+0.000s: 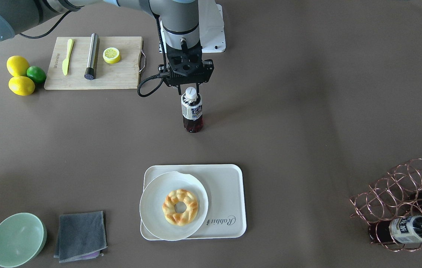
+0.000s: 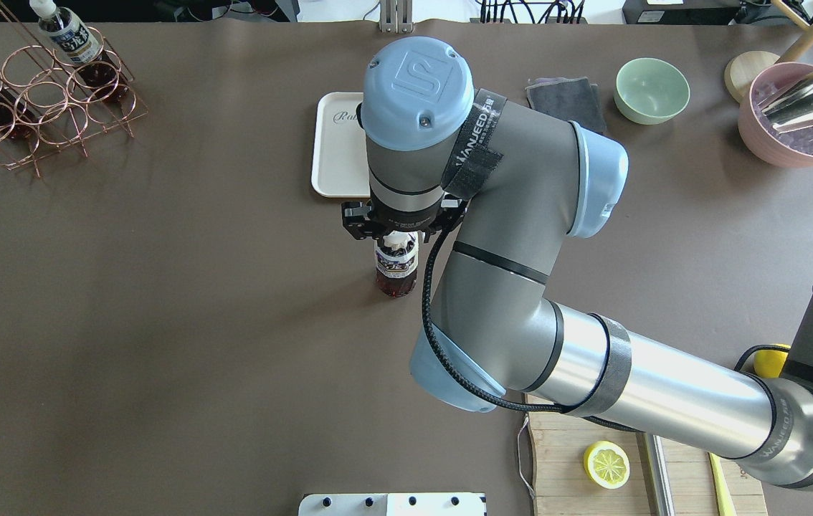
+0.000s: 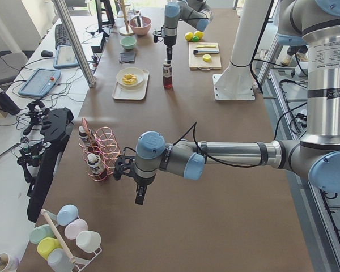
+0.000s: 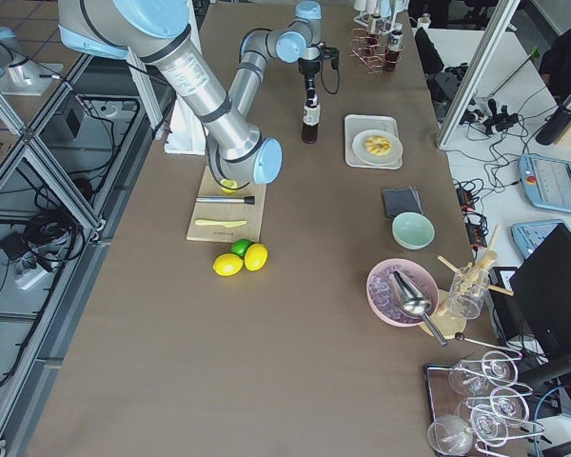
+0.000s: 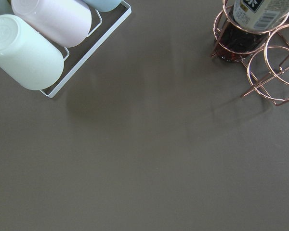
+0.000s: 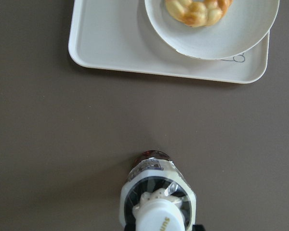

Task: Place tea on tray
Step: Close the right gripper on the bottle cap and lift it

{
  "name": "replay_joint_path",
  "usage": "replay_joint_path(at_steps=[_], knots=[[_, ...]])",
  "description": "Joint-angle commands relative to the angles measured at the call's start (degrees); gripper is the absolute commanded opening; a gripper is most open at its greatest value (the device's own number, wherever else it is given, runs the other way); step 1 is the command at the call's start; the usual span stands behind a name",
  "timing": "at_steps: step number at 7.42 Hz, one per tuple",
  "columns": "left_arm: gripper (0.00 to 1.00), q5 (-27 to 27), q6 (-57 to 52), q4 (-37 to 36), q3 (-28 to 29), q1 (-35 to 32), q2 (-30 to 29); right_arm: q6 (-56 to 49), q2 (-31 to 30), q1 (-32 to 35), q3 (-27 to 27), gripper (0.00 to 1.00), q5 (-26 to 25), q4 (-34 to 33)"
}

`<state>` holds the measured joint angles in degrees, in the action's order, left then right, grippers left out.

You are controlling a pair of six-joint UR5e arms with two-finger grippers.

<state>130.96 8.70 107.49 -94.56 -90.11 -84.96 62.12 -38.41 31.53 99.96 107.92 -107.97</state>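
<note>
**Item: tea (image 1: 191,109).** 1 small clear bottle of dark brown liquid with a white screw cap and a pale printed label. It stands upright at the middle of the surface, well apart from the tray (image 1: 226,186), which lies near the operators' edge.

**Handling (judged).** Probably light, with a stiff cap and thin walls that may yield. The label looks smooth and could slip. It is tall on a narrow base, so it would tip easily when set down. The ribbed cap or the neck looks the firmest hold, the labelled body the second choice.

**Right gripper (image 1: 190,88).** It hangs directly over the cap with its jaws about the bottle's top. I cannot tell whether they are clenched or released.

**Left gripper (image 3: 140,195).** It is near the left end, beside the copper wire rack (image 1: 397,193). The state of its jaws cannot be told.

**Obstructions.** A round notched plate (image 1: 151,208) bearing 1 ring pastry (image 1: 180,207) covers much of the tray. Only the strip with the script, toward the surface's left end, is bare. No object shows between bottle and tray.

**Surroundings.**
- Rack: 2 more bottles.
- Wooden board (image 1: 121,74): near the robot's edge.
- Green bowl (image 1: 17,239) and grey cloth (image 1: 80,235): at the operators' edge toward the right end.
</note>
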Motion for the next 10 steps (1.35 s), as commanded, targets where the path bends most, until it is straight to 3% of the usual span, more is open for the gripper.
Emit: replay_joint_path(at_steps=[1,2,3,9,10], knots=[[0.98,0.0,0.0,0.0,1.31,0.02,-1.09,0.02,-0.09,-0.24,-0.03,0.44,-0.43,-0.05],[0.98,0.0,0.0,0.09,1.31,0.02,-1.0,0.02,0.0,-0.33,-0.12,0.3,-0.87,0.03],[0.98,0.0,0.0,0.09,1.31,0.02,-1.0,0.02,-0.09,-0.33,-0.03,0.0,-0.96,-0.05],[0.98,-0.35,0.0,0.09,2.01,0.11,-1.7,-0.15,2.72,2.91,0.32,0.0,-0.79,-1.19],[0.98,-0.09,0.0,0.0,2.01,0.11,-1.7,-0.94,4.9,4.66,-2.03,0.0,-0.61,-1.8]])
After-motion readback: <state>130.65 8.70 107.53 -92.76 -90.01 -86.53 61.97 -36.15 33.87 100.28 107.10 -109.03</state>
